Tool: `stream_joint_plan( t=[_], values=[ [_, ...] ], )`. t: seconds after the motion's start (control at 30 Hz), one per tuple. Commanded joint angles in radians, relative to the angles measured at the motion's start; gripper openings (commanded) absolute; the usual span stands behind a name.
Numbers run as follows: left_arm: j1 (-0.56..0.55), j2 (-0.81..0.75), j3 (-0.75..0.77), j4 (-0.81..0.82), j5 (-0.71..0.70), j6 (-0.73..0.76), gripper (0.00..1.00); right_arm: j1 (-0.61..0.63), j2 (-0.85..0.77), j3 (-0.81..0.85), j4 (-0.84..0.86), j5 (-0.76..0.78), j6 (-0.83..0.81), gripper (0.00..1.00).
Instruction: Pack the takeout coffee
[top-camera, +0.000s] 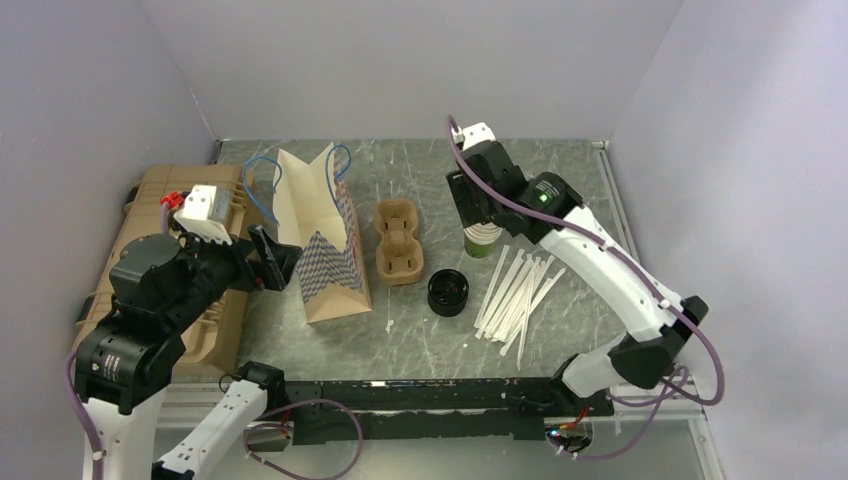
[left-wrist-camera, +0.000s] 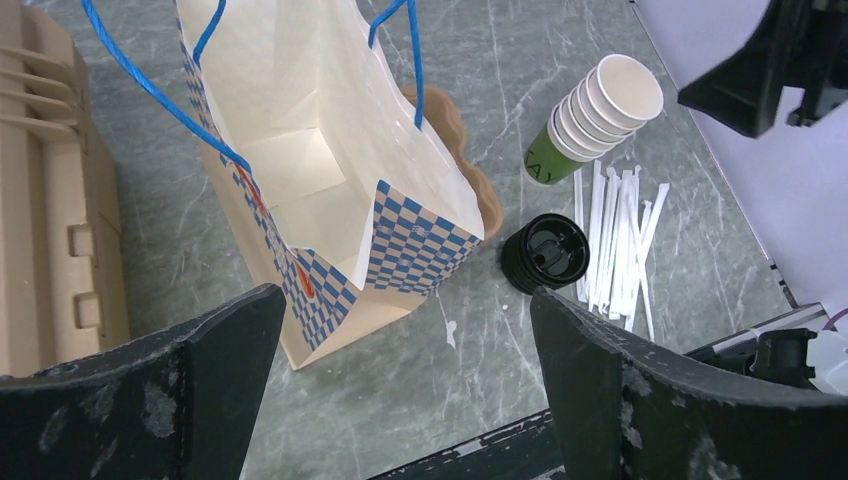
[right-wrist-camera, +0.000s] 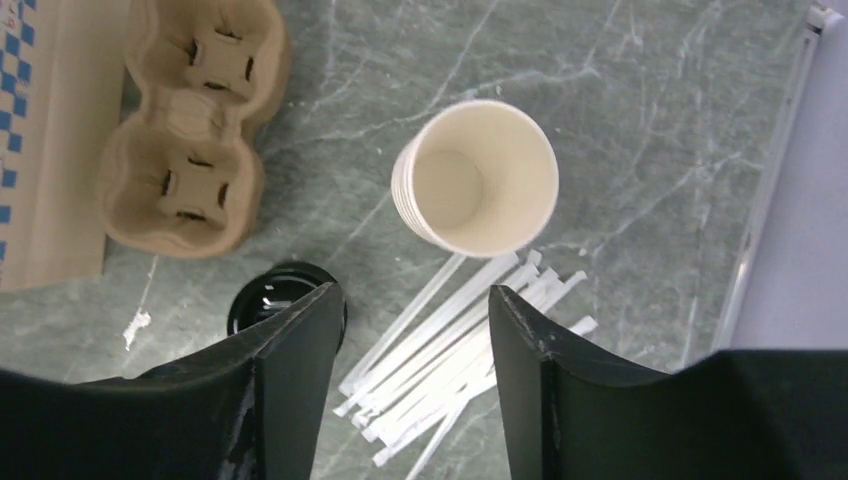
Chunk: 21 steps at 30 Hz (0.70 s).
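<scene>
My right jaws hang parted, gripping nothing, over one stack of lidless cups (right-wrist-camera: 480, 175). My left jaws gape wide at one paper bag (left-wrist-camera: 330, 160). On the bench (top-camera: 590, 180) between: one two-well carrier (top-camera: 398, 242), one pile of black lids (left-wrist-camera: 545, 252), and straws (top-camera: 515, 290) too overlapped to count. I see no lidded coffee cup.

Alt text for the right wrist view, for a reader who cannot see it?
Seen from above, the right gripper hangs with jaws apart and empty near a stack of lidless paper cups on a grey marbled table. Wrapped straws lie below the gap, black lids show partly at lower left, and a cardboard cup carrier sits at upper left.
</scene>
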Motion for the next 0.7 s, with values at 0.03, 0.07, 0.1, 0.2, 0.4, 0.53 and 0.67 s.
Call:
stream_joint_plan(
  t=[0.03,0.07,0.1,0.2,0.4,0.53,0.67],
  values=[
    [0.003,-0.013,-0.007,0.008,0.011,-0.016,0.99,-0.069,0.086,0.106,0.055,-0.124,-0.049,0.54],
    [0.003,-0.014,-0.007,0.006,0.011,-0.016,0.99,-0.083,0.108,0.115,0.056,-0.138,-0.049,0.52],
    [0.003,-0.015,-0.006,0.003,0.010,-0.016,0.99,-0.095,0.128,0.120,0.058,-0.154,-0.051,0.52],
    [0.003,-0.020,-0.006,-0.003,0.009,-0.014,0.99,-0.131,0.169,0.123,0.069,-0.188,-0.050,0.47],
    [0.003,-0.025,-0.008,-0.014,0.007,-0.011,0.99,-0.166,0.235,0.108,0.065,-0.225,-0.042,0.38],
    [0.004,-0.027,-0.016,-0.013,0.008,-0.007,0.99,-0.170,0.250,0.092,0.076,-0.239,-0.036,0.33],
    [0.003,-0.026,-0.018,-0.013,0.013,-0.004,0.99,-0.176,0.263,0.087,0.072,-0.246,-0.030,0.32]
  ],
)
